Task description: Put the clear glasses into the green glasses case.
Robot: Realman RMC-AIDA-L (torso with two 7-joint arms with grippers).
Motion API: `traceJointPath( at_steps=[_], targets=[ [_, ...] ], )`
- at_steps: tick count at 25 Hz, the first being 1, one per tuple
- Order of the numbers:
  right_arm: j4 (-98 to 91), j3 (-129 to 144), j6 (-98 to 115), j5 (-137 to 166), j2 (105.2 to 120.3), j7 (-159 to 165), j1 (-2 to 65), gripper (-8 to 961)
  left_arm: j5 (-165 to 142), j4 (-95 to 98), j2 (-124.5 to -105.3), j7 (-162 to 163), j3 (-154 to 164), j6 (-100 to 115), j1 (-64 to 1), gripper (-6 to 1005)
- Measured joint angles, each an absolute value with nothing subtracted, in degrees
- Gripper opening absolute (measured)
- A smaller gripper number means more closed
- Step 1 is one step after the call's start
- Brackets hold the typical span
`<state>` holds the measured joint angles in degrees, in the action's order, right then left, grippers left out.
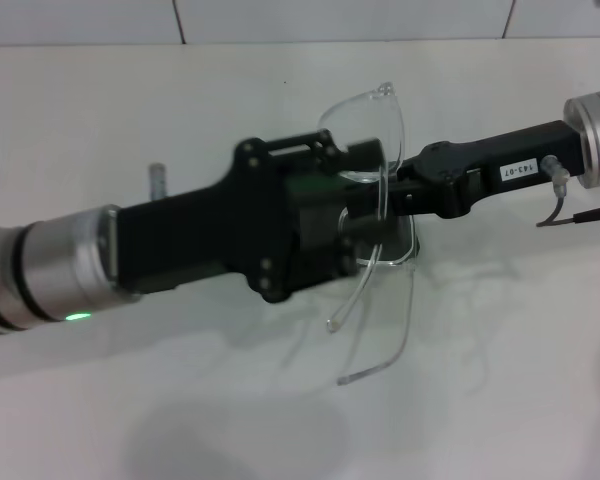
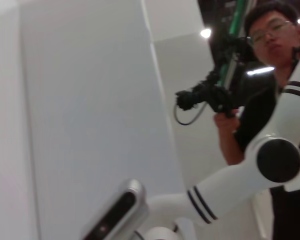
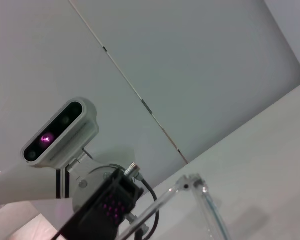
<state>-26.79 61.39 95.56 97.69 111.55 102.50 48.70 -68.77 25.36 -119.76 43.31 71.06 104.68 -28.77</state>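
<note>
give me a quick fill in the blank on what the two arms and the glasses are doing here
1. The clear glasses are held up above the ____ table.
2. The right gripper reaches in from the ____ side of the head view.
3. The left gripper meets the glasses from the ____ side.
4. The glasses' arms are ____, not folded.

Missing words: white; right; left; open

White surface [image 1: 180,420] spans head view, shadows on it. White tiled wall [image 1: 340,20] behind, dark grout lines. Left wrist view: person [image 2: 270,75] with glasses, dark top, holding black camera rig [image 2: 210,97]; ceiling light [image 2: 206,33] above.
</note>
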Motion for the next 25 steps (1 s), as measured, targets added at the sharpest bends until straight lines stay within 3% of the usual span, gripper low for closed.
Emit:
traceJointPath(
  at_steps=[7, 15, 25],
  targets=[
    [-26.83, 61.15, 95.54, 97.71, 111.07, 103.15, 48.82, 124, -67.30, 27.14, -119.37, 43.15, 69.79, 105.71, -27.13, 532],
    [-27.37, 61.57, 96.53, 98.00, 110.53, 105.70, 50.72, 124, -68.64, 25.70, -119.72, 41.78, 70.42, 105.37, -30.25, 532],
    [-27.37, 62.94, 98.06, 98.11, 111.36, 106.49, 52.58, 124, -68.65, 23.76, -119.86, 40.21, 71.38, 103.62, -31.48, 532]
  ],
)
